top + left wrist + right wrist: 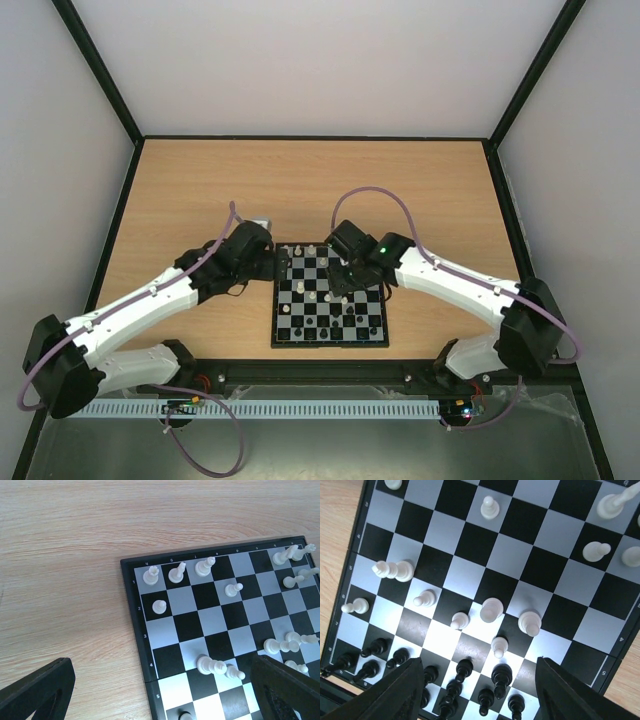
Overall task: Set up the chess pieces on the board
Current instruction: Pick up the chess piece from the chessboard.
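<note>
One wooden table (300, 190) carries one small chequered board (276, 320), which lies near the table's near edge, midway between the two arms. Both grippers hang over it. The left gripper (161, 680) sits at the board's far-left corner with its fingers spread wide and a few white pieces between them, none gripped. The right gripper (480, 672) is over the near half with its fingers apart, straddling several pieces but clamped on none. The job looks about half done. The black pieces (501, 672) are bunched along the near two rows, roughly a dozen of them, too crowded to count exactly. The white pieces (491, 610) are mostly on the far two rows. Twelve show in the right wrist view, which cuts off part of the far row, and five stand on that far row in the left wrist view. No white piece lies on its side. The step in hand seems to be picking a stray white piece. That calls for a narrow, straight-down pinch on one figure without brushing its close neighbours, then a carry to the far rows.
</note>
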`<act>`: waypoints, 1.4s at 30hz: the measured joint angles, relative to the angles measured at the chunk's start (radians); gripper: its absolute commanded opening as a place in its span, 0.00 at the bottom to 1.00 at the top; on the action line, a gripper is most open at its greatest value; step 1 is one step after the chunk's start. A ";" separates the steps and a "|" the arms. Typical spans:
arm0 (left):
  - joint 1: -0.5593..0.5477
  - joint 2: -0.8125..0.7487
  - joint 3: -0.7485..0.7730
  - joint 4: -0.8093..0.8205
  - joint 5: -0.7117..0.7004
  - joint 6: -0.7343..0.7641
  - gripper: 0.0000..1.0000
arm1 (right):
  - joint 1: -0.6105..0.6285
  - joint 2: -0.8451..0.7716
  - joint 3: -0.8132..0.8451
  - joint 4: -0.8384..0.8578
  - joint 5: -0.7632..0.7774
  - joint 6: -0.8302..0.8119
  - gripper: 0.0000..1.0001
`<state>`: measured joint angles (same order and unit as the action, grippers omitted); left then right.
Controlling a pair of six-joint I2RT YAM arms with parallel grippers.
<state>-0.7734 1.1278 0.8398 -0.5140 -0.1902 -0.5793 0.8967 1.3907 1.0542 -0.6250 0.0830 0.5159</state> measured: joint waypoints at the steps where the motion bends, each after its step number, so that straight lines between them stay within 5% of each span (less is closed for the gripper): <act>1: 0.000 0.000 -0.002 0.006 0.002 0.000 0.99 | 0.000 0.008 0.000 0.000 -0.006 -0.005 0.54; 16: 0.000 -0.016 -0.053 0.053 0.003 -0.008 0.99 | 0.000 0.124 0.000 0.016 -0.040 -0.050 0.35; 42: 0.005 -0.016 -0.056 0.062 0.004 -0.008 0.99 | -0.002 0.248 0.056 0.041 0.008 -0.065 0.35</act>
<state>-0.7689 1.1122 0.7837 -0.4519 -0.1864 -0.5869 0.8948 1.6382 1.1103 -0.5842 0.0906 0.4507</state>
